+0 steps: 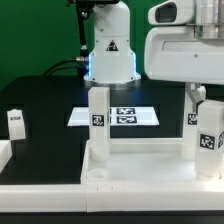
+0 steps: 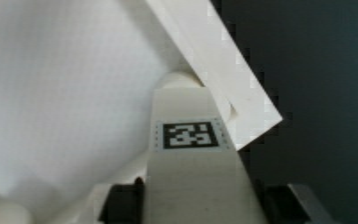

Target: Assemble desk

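Surface: black table [image 1: 40, 140] with a green backdrop behind; the marker board [image 1: 113, 116] lies flat at the foot of the arm's base.
Tabletop: white rimmed tabletop [image 1: 130, 168] lies in the foreground, a round corner socket showing at its near corner.
Standing legs: one leg [image 1: 98, 122] upright at the corner toward the exterior view's left; another tagged leg [image 1: 208, 140] upright toward the exterior view's right.
Loose leg: a spare leg [image 1: 16, 123] lies well apart on the exterior view's left.
Gripper: the gripper [image 2: 201, 200] — fingers [image 2: 130, 198] flank the tagged leg in the wrist view — seems clamped on it, jaws close against its sides.
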`<state>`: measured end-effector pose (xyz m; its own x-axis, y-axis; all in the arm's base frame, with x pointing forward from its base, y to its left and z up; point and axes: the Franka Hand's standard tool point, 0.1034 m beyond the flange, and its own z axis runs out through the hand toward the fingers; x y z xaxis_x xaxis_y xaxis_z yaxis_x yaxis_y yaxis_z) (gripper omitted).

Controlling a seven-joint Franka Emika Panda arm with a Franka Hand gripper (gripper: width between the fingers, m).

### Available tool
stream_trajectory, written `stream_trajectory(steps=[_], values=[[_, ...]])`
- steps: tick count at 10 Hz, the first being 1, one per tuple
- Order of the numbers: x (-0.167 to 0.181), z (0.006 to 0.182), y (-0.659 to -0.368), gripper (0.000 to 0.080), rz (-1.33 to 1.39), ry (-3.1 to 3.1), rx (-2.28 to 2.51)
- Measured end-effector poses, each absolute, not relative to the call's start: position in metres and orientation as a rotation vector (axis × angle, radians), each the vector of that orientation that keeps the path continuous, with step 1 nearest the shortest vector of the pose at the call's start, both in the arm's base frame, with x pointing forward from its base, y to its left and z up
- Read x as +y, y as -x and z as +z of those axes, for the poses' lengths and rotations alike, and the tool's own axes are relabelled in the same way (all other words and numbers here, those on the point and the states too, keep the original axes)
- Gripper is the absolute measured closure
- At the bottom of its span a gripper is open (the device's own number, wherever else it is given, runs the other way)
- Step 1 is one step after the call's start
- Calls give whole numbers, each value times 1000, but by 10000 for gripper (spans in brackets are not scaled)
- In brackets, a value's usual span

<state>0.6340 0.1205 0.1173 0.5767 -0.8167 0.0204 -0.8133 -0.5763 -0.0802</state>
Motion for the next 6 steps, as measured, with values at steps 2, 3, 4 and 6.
stream_trajectory(steps=[2, 3, 4, 6], values=[[115, 116, -638, 515, -18, 2352, 1901], [117, 116, -637, 515, -13, 2289, 1975], [118, 116, -637, 515, -11, 2271, 1997], [117, 116, -637, 411, -17, 2311, 1952]])
